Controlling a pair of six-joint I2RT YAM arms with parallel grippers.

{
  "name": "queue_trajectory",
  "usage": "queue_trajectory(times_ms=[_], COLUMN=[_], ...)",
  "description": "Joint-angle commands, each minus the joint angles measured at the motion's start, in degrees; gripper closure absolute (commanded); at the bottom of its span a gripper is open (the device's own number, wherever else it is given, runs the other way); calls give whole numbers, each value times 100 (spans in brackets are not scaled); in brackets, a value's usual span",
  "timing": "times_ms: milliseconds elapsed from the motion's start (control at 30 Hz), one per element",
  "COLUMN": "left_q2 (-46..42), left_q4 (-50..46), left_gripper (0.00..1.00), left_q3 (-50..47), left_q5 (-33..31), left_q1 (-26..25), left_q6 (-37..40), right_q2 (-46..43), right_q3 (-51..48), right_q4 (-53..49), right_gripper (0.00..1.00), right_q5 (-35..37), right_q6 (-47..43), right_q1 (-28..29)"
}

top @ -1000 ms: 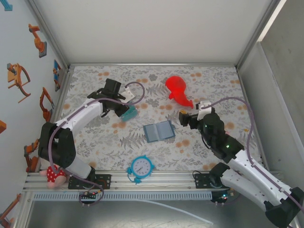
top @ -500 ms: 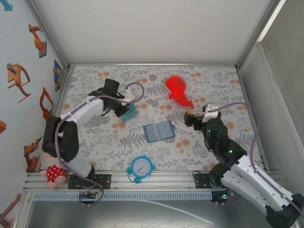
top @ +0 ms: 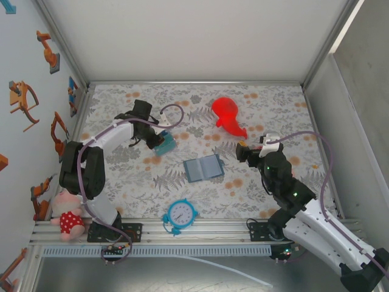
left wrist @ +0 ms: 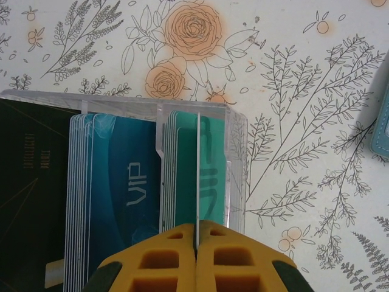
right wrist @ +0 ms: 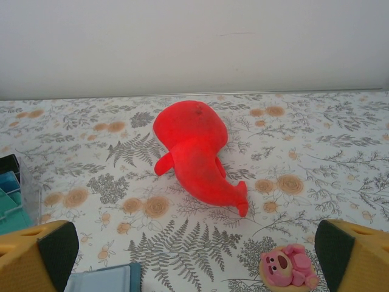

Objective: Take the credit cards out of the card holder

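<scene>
Floral-print cloth covers the desk (top: pixel 134 182), matte and flat, all grey ferns and orange roses. Nearest me, low in the top view, lies a round blue clock (top: pixel 180 214) of hard plastic with a white face. Just above it, at the centre of the frame, the card holder (top: pixel 203 168) lies spread open and flat, a slate-blue bifold with a soft, leather-like look. Its pockets are too small to read, so I cannot tell whether any card remains inside.

Up and left of it, my left claw (left wrist: pixel 197 234) is pressed together, pinching one thin card (left wrist: pixel 198 164) edge-on over a clear rack (left wrist: pixel 236 158) of hard, glossy slots. Teal cards (left wrist: pixel 130 188) marked VIP stand packed in those slots, with a black card (left wrist: pixel 30 182) at the left of the wrist frame. I judge the task well along: several cards are out and filed and one is in my grip. What is left is to seat it and check the holder.

My right claw (top: pixel 242 151), right of centre, is spread wide and holds nothing, its dark pads (right wrist: pixel 58 246) sitting in the lower corners of its own view. A small pink toy (right wrist: pixel 285 267) with a bear-like face lies close by. Beyond that rests a red plush whale (right wrist: pixel 194 152), smooth and rounded, tapering to its tail. Farthest back rises a plain white wall (right wrist: pixel 194 42).
</scene>
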Motion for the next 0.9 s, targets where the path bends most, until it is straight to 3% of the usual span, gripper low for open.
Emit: queue_trajectory(times_ms=[0, 67, 233, 467, 667, 867], left_q2=[133, 202, 384, 97, -603, -1684], left_q4=[-182, -236, -549, -572, -425, 325], left_gripper=[98, 96, 77, 75, 59, 20], left_q3=[173, 223, 561, 653, 408, -389], left_q5=[145, 134, 201, 284, 212, -229], left_q1=[33, 32, 60, 62, 59, 54], left_q6=[144, 100, -93, -274, -650, -1413], right_q2=[-38, -29, -3, 9, -20, -95], right_q3=[-29, -19, -4, 9, 4, -30], right_q4=[-10, -9, -16, -64, -98, -125], right_gripper=[1, 1, 1, 1, 1, 1], right_q5=[94, 83, 57, 91, 261, 513], right_q6=[108, 103, 98, 92, 90, 63], right_q1=[4, 4, 4, 4, 4, 4])
